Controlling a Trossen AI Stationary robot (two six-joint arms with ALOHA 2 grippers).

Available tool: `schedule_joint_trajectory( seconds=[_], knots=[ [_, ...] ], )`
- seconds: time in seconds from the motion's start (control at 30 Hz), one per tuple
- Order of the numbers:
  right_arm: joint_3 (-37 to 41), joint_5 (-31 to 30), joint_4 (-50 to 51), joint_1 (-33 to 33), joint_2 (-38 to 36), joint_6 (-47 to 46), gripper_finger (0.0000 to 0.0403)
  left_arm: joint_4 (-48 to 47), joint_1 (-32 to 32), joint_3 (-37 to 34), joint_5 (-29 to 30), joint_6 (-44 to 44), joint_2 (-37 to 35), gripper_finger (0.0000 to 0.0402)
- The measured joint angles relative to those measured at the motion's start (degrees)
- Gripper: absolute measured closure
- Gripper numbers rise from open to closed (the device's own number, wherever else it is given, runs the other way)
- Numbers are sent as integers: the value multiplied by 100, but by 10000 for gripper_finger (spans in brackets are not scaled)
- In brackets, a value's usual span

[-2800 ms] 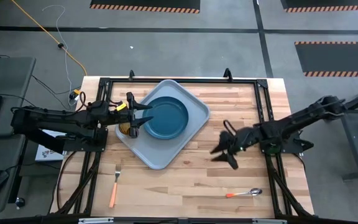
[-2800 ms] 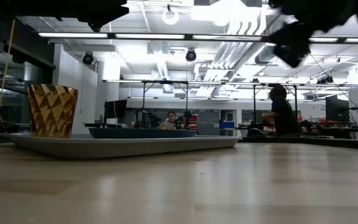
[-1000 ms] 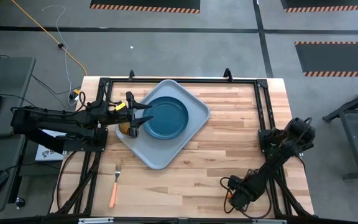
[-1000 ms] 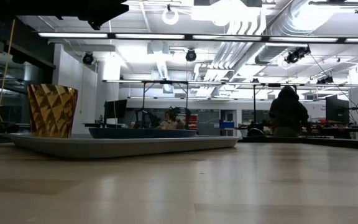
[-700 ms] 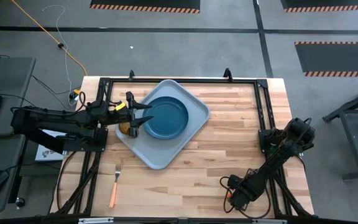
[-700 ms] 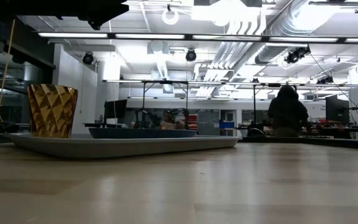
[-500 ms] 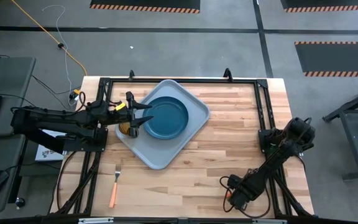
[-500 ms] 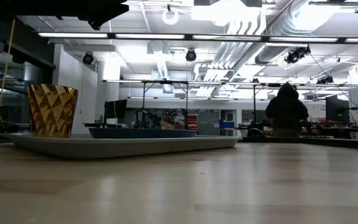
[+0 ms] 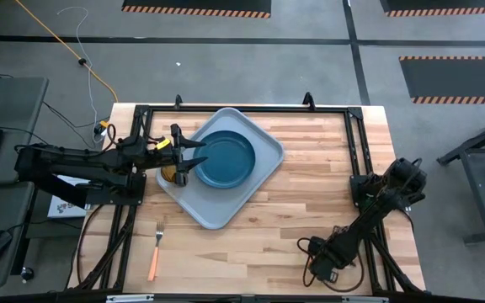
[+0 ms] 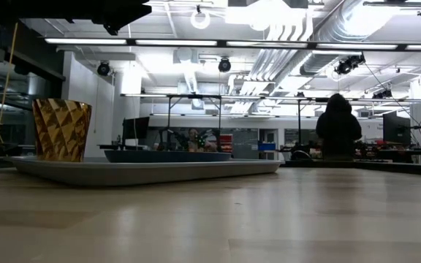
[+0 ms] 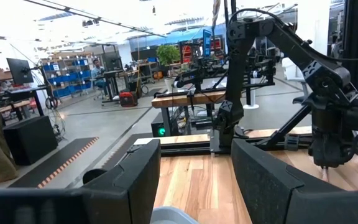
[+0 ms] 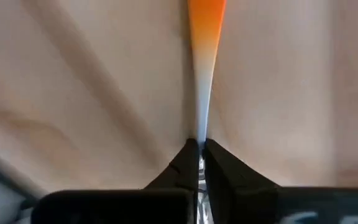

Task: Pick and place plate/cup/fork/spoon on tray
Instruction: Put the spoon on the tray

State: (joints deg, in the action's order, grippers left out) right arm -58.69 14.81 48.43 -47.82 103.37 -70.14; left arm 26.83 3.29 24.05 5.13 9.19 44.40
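— Item one, right gripper [image 9: 320,271]: where, and in what state?

— Down at the near edge of the table [image 9: 310,210], right of centre. In my wrist view my two fingers [image 12: 185,163] are pressed together on the spoon [image 12: 202,93], clamped on the thin silver neck, the orange handle running away from the tips. The bowl is hidden behind my fingers.

— Item two, left gripper [image 9: 185,158]?

— Hovering over the left corner of the tray [image 9: 263,156], above the cup [image 9: 167,175]. Fingers [image 11: 129,180] partly open, nothing between them, touching nothing that I can see.

— Item three, the tray's contents?

— The plate [image 9: 223,158], seated on the tray about its middle. The cup stands on the tray's left corner, upright in the low view [image 10: 61,129], beside the plate, apart from it.

— Item four, the fork [image 9: 155,252]?

— Flat on the wood near the front left, well apart from the tray, tines pointing toward the tray, orange handle toward the table's near edge. Neither gripper touches it.

— Anything beyond the table?

— A person [image 10: 338,128] in dark clothing stands in the room behind.
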Motion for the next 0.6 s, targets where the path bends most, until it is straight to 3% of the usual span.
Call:
schedule_joint_trajectory(
  seconds=[0.17, 0.27, 0.4, 0.6],
  knots=[
    [-704, -1552, 1251, 325, -43, 1438, 400, 1, 0, 0, 0, -13, 0, 213],
    [-1094, -2263, 1869, 598, -42, 3010, 401, 2, 0, 0, 0, -24, 0, 213],
    [-1673, -3629, 1880, 1076, -52, 4956, 401, -14, 0, 0, -29, -231, 0, 213],
    [-2284, -5093, 1836, 1895, -53, 6963, 402, -112, -2, 0, -515, -1029, 93, 213]
  ],
)
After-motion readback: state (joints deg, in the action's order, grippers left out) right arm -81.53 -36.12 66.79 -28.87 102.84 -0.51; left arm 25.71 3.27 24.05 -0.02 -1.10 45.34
